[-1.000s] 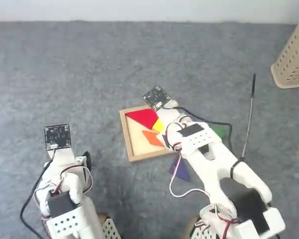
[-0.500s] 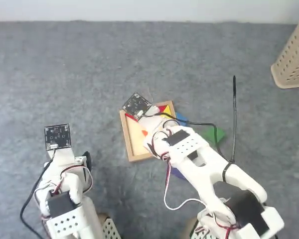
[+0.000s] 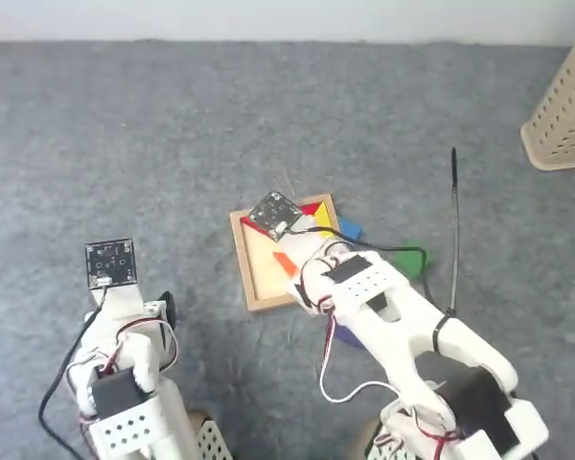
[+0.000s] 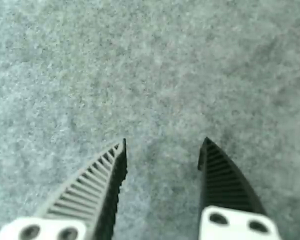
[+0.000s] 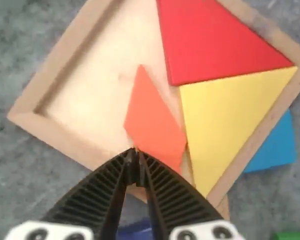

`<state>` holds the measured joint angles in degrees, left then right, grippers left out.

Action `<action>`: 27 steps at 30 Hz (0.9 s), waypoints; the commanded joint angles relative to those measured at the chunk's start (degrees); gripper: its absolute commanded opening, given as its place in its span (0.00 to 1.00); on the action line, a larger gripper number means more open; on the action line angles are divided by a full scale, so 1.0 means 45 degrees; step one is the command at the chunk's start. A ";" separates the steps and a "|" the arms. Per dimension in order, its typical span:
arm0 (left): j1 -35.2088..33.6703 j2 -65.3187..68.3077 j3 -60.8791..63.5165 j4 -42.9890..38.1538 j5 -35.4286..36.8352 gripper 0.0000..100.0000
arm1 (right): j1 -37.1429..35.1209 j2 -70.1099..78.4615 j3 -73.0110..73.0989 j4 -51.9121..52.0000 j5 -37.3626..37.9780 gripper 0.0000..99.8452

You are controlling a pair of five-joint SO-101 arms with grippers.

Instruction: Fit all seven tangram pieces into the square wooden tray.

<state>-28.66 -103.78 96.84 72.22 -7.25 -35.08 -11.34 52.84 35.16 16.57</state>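
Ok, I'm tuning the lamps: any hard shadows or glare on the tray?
High view: even light, no hard shadows on the grey mat. Right wrist view: no glare on the tray, red piece or yellow piece.

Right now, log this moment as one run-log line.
tray: red triangle, yellow triangle, orange piece inside | blue piece: outside tray | right end effector: shut, at orange piece | left end effector: open, over carpet
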 commanded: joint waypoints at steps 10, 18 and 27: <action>0.0020 -0.0137 -0.0068 0.0039 0.0117 0.23 | 0.1709 -0.2139 -0.0117 0.1377 0.0098 0.01; 0.0020 -0.0137 -0.0068 0.0039 0.0117 0.23 | 0.0479 -0.4425 -0.0117 0.0654 0.0078 0.01; 0.0020 -0.0137 -0.0068 0.0039 0.0117 0.23 | -0.0459 -0.1455 -0.0195 -0.1123 0.0078 0.01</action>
<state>-28.66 -103.78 96.84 72.22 -7.25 -36.66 -21.45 53.01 33.05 16.66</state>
